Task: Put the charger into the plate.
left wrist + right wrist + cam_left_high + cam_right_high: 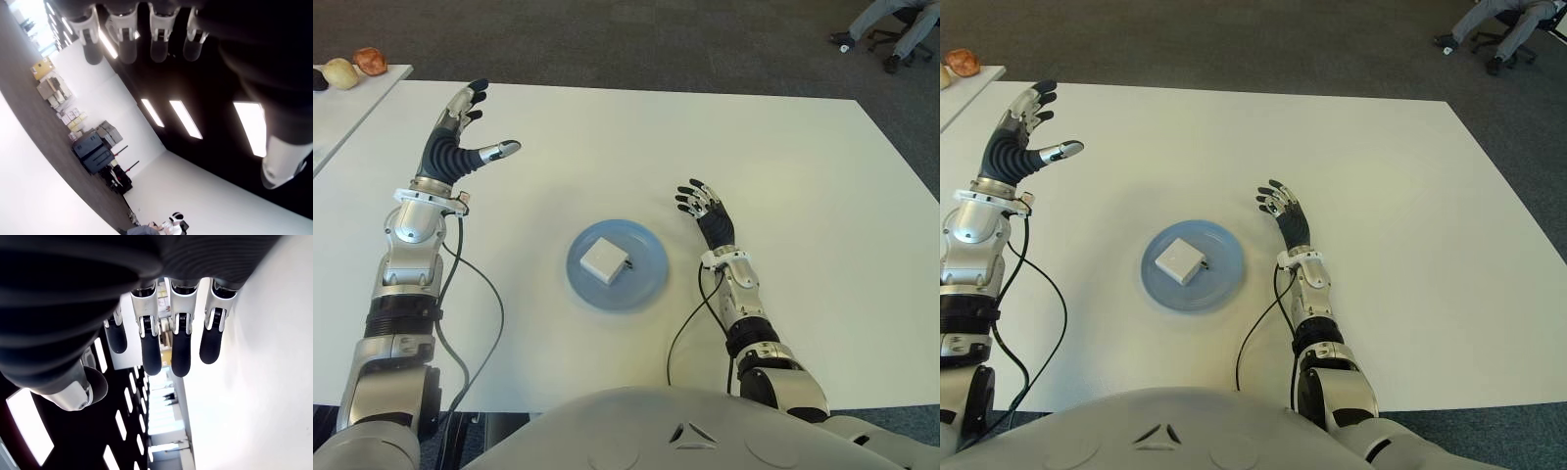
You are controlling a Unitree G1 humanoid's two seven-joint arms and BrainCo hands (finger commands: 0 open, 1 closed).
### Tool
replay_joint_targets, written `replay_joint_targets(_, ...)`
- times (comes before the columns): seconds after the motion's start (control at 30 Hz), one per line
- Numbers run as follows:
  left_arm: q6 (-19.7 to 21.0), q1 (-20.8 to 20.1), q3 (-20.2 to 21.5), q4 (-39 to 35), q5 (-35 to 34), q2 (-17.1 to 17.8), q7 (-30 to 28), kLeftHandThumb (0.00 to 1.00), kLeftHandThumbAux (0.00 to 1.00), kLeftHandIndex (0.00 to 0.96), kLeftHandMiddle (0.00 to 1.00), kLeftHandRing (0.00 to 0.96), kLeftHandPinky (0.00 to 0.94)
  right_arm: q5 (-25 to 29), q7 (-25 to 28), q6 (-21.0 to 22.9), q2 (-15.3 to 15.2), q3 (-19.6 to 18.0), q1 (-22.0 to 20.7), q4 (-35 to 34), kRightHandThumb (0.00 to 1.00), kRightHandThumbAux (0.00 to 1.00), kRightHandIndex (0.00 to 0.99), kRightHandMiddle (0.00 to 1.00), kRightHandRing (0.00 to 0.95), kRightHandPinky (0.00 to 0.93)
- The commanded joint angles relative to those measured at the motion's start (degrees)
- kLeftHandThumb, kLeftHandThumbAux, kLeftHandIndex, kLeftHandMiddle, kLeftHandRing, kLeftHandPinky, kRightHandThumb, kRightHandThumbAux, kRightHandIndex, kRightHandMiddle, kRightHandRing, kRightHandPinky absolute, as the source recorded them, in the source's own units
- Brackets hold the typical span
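- Right hand (703, 208) shows just right of the round blue plate (648, 276), fingers spread and holding nothing.
- Left hand (460, 135) is raised over the far left of the white table (803, 176), fingers stretched wide and empty.
- White square charger (605, 260) lies inside the plate, near its middle, apart from both hands.
- Rounded food items (356, 67) sit on a side table, far left.

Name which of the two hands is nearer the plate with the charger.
The right hand, open just right of the blue plate holding the white charger. The left hand, also open, is far off toward the table's back-left.
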Motion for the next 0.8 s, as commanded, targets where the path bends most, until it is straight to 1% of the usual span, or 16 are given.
replay_joint_targets(0.03,-1.8,2.4,1.7,1.6,-1.5,-1.7,0.1,0.032,0.565,0.016,0.040,0.038,0.047,0.2,-0.1,2.3,0.2,-0.5,2.9,4.0,0.000,0.585,0.158,0.281,0.265,0.266)
replay_joint_targets(0.07,-1.9,2.9,1.9,1.4,-1.5,-1.9,0.2,0.027,0.560,0.012,0.036,0.034,0.042,0.2,0.0,2.2,0.2,-0.5,2.9,4.1,0.000,0.586,0.160,0.283,0.266,0.266)
replay_joint_targets(0.17,-0.2,8.4,2.3,-3.4,-2.2,-4.8,1.4,0.010,0.559,0.004,0.028,0.023,0.034,0.2,0.0,2.2,0.1,-0.6,2.7,4.4,0.000,0.586,0.164,0.287,0.268,0.264)
replay_joint_targets(0.2,0.9,10.0,2.5,-4.8,-2.4,-6.0,2.2,0.008,0.559,0.003,0.027,0.022,0.034,0.3,0.1,2.3,0.1,-0.6,2.7,4.4,0.000,0.586,0.165,0.287,0.268,0.264)
replay_joint_targets(0.3,4.0,12.2,2.9,-6.9,-2.7,-8.4,4.3,0.002,0.568,0.001,0.027,0.019,0.031,0.4,0.3,2.4,0.1,-0.7,2.7,4.5,0.000,0.591,0.165,0.283,0.264,0.258)
replay_joint_targets(0.43,7.3,13.4,3.8,-6.9,-2.9,-10.9,6.7,0.000,0.590,0.002,0.027,0.016,0.022,0.8,0.8,2.4,0.1,-1.0,2.4,5.0,0.000,0.605,0.158,0.263,0.245,0.230)
replay_joint_targets(0.53,8.2,14.3,4.2,-5.9,-3.3,-13.4,8.4,0.000,0.615,0.005,0.024,0.013,0.020,1.2,0.9,2.0,0.3,-1.4,2.4,5.2,0.002,0.616,0.145,0.228,0.205,0.178)
replay_joint_targets(0.67,9.0,15.0,4.5,-5.6,-4.2,-15.0,8.2,0.000,0.652,0.006,0.018,0.005,0.010,1.3,0.7,1.7,0.5,-1.7,2.3,5.2,0.007,0.625,0.132,0.189,0.160,0.137)
replay_joint_targets(0.8,9.7,15.0,4.6,-3.3,-6.2,-16.4,6.8,0.000,0.674,0.006,0.010,0.001,0.003,1.3,0.6,1.6,0.6,-1.8,2.4,5.0,0.011,0.626,0.125,0.166,0.136,0.124)
